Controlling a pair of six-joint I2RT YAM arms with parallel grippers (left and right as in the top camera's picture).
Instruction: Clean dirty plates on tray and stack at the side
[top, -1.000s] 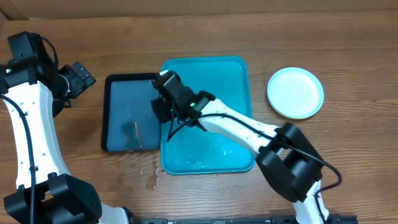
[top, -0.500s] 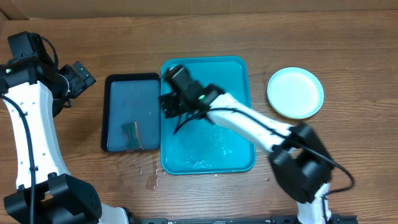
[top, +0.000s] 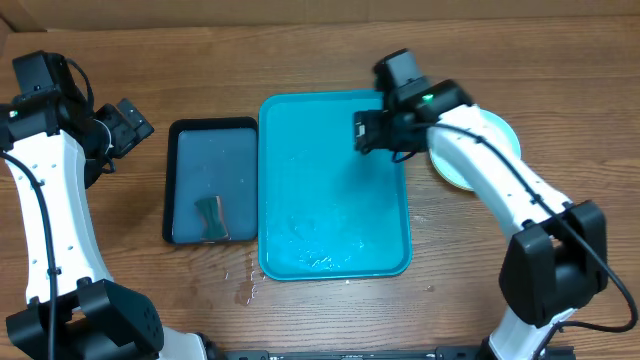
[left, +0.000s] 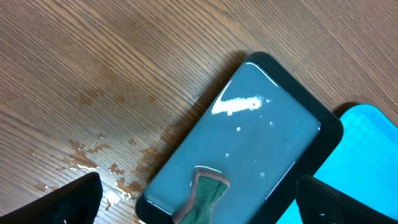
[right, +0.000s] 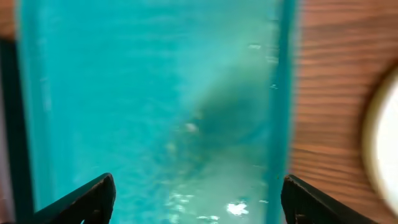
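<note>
1. Right gripper is over the far right corner of the tray, fingers apart, nothing between them (wrist view is blurred).
2. Plates sit on the desk just right of the tray. The right arm covers part of them, so I can't tell the stack count.
3. Left gripper is spread wide and empty, left of the dark tray. The green cloth in it is cut off at the frame edge.

Dark tray beside turquoise tray holds green sponge.
</note>
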